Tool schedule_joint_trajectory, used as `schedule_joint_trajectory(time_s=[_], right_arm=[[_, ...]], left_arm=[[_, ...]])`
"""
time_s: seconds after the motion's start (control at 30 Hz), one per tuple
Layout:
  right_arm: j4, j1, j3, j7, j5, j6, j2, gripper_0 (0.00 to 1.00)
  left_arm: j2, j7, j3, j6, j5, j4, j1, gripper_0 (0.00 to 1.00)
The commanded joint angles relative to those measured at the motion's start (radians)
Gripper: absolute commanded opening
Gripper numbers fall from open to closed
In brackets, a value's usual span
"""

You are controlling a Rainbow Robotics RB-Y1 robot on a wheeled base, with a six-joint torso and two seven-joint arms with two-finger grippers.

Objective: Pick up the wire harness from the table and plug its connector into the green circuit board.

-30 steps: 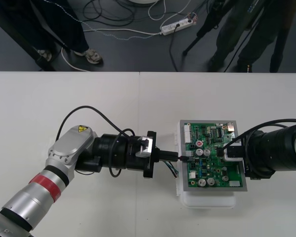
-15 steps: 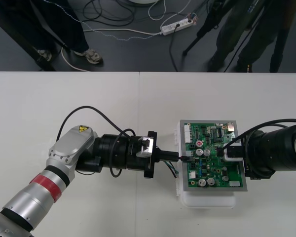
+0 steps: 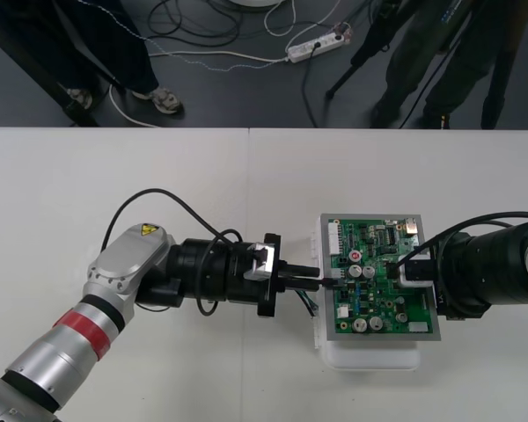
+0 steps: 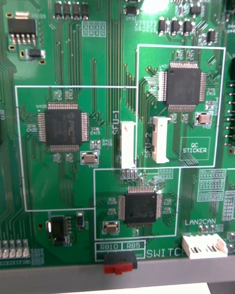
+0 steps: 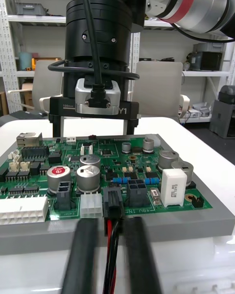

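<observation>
The left arm is coming in from the lower left of the front view. The left pincer (image 3: 315, 280) is lying level at mid-frame, reaching the left edge of the green circuit board (image 3: 383, 306). Its fingers (image 5: 81, 257) are standing close together, opening around the red and black wires of the wire harness (image 3: 307, 301) just behind the black plug (image 5: 112, 207).

The plug is standing at a header on the board edge nearest that pincer and appears to be entering it. Full seating cannot be confirmed. The slack wires are trailing just beside the white base (image 3: 370, 356), above the worktop (image 3: 158, 193).

Handling, as a judgement: the harness is light and limp, and the wires will likely buckle under a push. Take hold on or directly behind the rigid plug, and press straight, since the pins are probably fragile.

Further right in the frame, the right pincer (image 3: 403, 268) is standing over the board's right half, fingers spread wide and holding nothing.
</observation>
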Motion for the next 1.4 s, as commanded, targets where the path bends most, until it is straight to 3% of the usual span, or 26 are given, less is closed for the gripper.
schedule_joint_trajectory(time_s=[0.03, 0.1, 0.87, 1.4], right_arm=[[-0.034, 0.007, 0.013, -0.053, 0.001, -0.004, 0.014, 1.00], [-0.034, 0.007, 0.013, -0.055, 0.001, -0.004, 0.014, 1.00], [-0.034, 0.007, -0.043, -0.029, 0.007, -0.004, 0.014, 1.00], [-0.033, -0.002, -0.111, 0.010, -0.002, -0.004, 0.008, 1.00]], left_arm=[[-0.046, -0.033, -0.024, 0.032, 0.013, -0.014, -0.043, 0.91], [-0.044, -0.030, -0.024, 0.032, 0.016, -0.014, -0.041, 1.00], [-0.011, -0.030, -0.009, 0.022, 0.026, -0.016, -0.041, 1.00], [0.152, -0.005, 0.054, -0.065, 0.034, -0.016, -0.041, 1.00]])
